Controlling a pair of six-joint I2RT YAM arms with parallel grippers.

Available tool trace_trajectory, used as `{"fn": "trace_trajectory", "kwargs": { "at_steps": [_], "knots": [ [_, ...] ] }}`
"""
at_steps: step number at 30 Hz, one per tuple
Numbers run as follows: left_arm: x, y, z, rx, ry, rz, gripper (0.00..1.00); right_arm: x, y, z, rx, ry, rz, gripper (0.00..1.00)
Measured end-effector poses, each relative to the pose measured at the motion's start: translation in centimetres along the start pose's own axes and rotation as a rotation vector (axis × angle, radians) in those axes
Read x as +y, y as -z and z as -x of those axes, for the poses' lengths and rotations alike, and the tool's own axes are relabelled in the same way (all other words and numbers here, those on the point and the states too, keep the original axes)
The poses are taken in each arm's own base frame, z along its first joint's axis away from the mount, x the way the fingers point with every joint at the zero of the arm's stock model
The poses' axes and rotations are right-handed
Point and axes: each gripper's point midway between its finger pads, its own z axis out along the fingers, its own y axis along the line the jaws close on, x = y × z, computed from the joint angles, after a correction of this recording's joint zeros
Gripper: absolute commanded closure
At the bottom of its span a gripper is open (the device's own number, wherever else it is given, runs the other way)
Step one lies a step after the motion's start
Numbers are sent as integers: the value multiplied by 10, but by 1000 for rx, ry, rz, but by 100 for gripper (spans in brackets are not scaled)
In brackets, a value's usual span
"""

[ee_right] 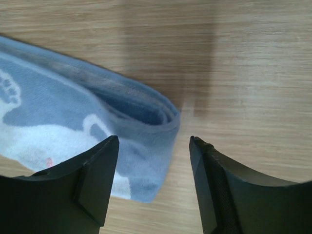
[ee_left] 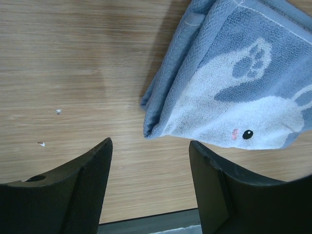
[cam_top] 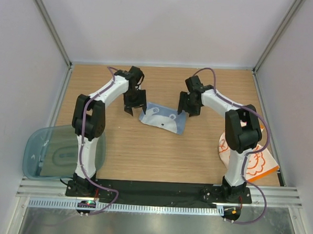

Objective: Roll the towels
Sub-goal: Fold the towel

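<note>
Nearby, tray [cam_top: 33,148] (left), orange towels [cam_top: 262,163].

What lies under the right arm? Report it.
An orange-and-white towel on the table; the arm hides part of it, so whether it is one towel or several cannot be told.

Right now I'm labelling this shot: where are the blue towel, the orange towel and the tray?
blue towel [cam_top: 164,119], top view, its middle.
orange towel [cam_top: 257,163], top view, its patterned right half.
tray [cam_top: 45,142], top view, bare bottom.
</note>
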Motion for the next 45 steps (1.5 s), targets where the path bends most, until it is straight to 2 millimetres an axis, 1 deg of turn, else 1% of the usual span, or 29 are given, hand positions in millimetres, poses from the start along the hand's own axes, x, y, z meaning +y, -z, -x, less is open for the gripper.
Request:
{"fn": "trace_trajectory", "kwargs": {
  "at_steps": [1,2,5,6,7,9,10,12,13,14,20,22,23,25,28,32,36,38,39,41,42,43,45],
  "knots": [
    [0,-1,0,2,2,1,35,-2,-7,-2,13,0,0,39],
    [0,-1,0,3,3,2,35,-6,-14,-5,34,-3,-5,47],
    [1,-1,0,0,9,7,35,-15,-32,-13,78,-17,-10,62],
    [1,-2,0,0,11,9,35,-17,-34,-13,82,-24,-3,64],
    [2,-2,0,0,13,11,36,-17,-34,-11,73,-30,6,69],
    [2,-4,0,4,16,15,37,-18,-37,-11,66,-41,26,75],
    [3,-6,0,8,18,17,37,-18,-37,-11,59,-45,39,81],
    [4,-11,-1,17,20,23,39,-18,-37,-12,55,-54,59,88],
    [5,-14,-2,24,21,27,39,-18,-37,-12,50,-54,68,95],
    [5,-18,-3,32,21,31,40,-18,-37,-12,47,-54,74,99],
    [3,-38,-12,72,3,50,41,-14,-36,-15,53,-52,101,99],
    [-1,-40,-15,74,-8,54,47,-13,-36,-16,58,-53,109,99],
    [-3,-41,-15,74,-15,55,54,-13,-36,-18,60,-53,113,99],
    [-8,-41,-11,61,-24,52,57,-13,-34,-22,67,-58,120,99],
    [-10,-42,-3,38,-30,60,57,-13,-30,-33,82,-74,132,99],
    [-1,-43,4,18,-30,110,58,-13,-24,-49,94,-112,156,99],
    [7,-44,8,10,-36,164,62,-4,-18,-70,112,-133,187,99],
    [11,-43,10,5,-42,192,62,4,-16,-81,124,-129,203,92],
    [13,-42,11,3,-46,204,62,8,-15,-85,129,-130,209,75],
    [18,-41,13,-5,-52,231,60,13,-12,-91,135,-133,215,66],
    [21,-40,14,-10,-55,247,59,15,-11,-93,134,-135,213,51],
    [24,-39,14,-13,-57,261,58,16,-9,-94,133,-141,212,42],
    [31,-37,17,-26,-59,293,52,14,-3,-93,112,-134,186,27]
  ]
}}
